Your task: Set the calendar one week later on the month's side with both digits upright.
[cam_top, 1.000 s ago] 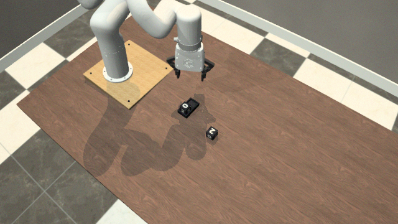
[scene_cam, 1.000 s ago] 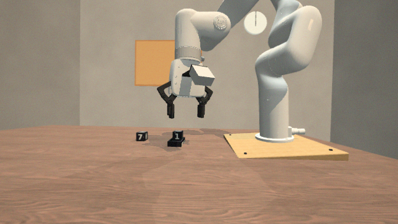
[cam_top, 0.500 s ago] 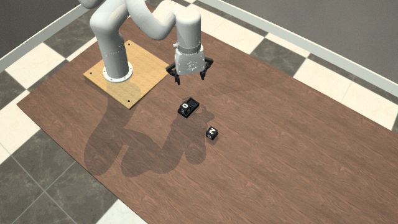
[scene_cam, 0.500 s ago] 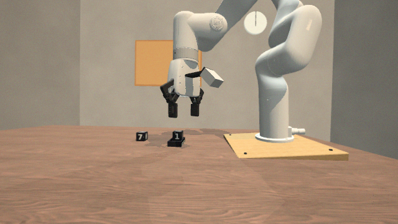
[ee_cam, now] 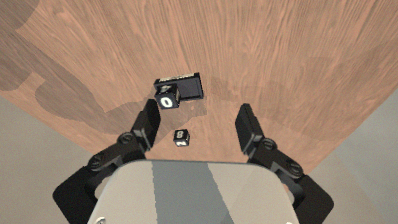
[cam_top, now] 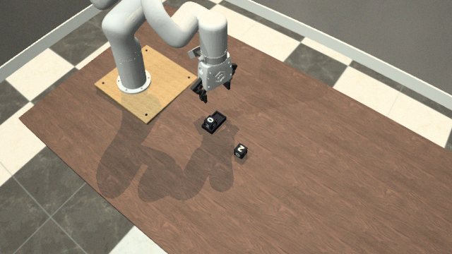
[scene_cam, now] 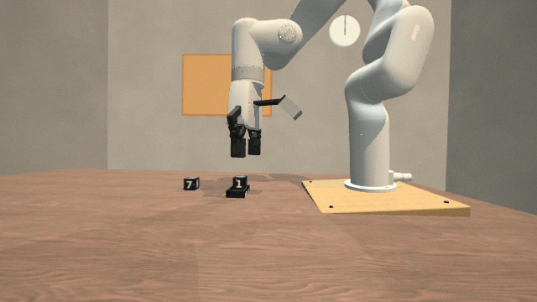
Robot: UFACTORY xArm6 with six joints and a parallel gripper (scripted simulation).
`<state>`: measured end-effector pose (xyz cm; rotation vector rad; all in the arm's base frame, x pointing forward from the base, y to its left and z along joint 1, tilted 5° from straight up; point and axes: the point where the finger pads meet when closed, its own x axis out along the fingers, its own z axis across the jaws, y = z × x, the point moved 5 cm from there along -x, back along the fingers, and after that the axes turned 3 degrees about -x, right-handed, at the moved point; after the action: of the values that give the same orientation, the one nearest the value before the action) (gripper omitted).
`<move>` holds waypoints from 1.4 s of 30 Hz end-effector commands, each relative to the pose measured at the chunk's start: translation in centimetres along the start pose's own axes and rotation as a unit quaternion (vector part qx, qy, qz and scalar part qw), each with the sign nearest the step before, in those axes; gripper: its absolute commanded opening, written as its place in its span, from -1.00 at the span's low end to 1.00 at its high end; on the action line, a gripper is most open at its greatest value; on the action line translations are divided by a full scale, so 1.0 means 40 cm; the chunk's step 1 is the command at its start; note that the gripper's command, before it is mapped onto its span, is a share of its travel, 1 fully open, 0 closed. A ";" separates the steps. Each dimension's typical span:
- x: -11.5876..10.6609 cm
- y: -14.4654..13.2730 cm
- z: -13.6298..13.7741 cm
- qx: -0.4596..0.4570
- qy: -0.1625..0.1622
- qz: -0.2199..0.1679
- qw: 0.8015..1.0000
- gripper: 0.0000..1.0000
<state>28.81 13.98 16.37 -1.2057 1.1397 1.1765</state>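
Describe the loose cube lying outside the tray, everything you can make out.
The small black cube with white digits rests flat on the brown wooden table, apart from the tray. Its top reads 2; other faces show 7 and 8. Material unclear. Only the table touches it.

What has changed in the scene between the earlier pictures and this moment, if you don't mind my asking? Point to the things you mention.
The open gripper (cam_top: 216, 92) (scene_cam: 246, 156) (ee_cam: 198, 111) has turned about its vertical axis. Nothing was grasped or released. The tray (cam_top: 221, 116) (scene_cam: 236, 194) (ee_cam: 191, 89) and both cubes stayed put.
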 end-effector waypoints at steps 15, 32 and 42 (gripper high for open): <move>-0.010 -0.035 -0.042 -0.278 -0.010 0.001 0.961 1.00; -0.016 -0.060 -0.078 -0.490 -0.010 -0.002 0.872 1.00; -0.020 -0.073 -0.099 -0.600 -0.010 -0.003 0.800 1.00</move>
<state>31.25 10.43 17.00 -2.0170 0.3756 1.9150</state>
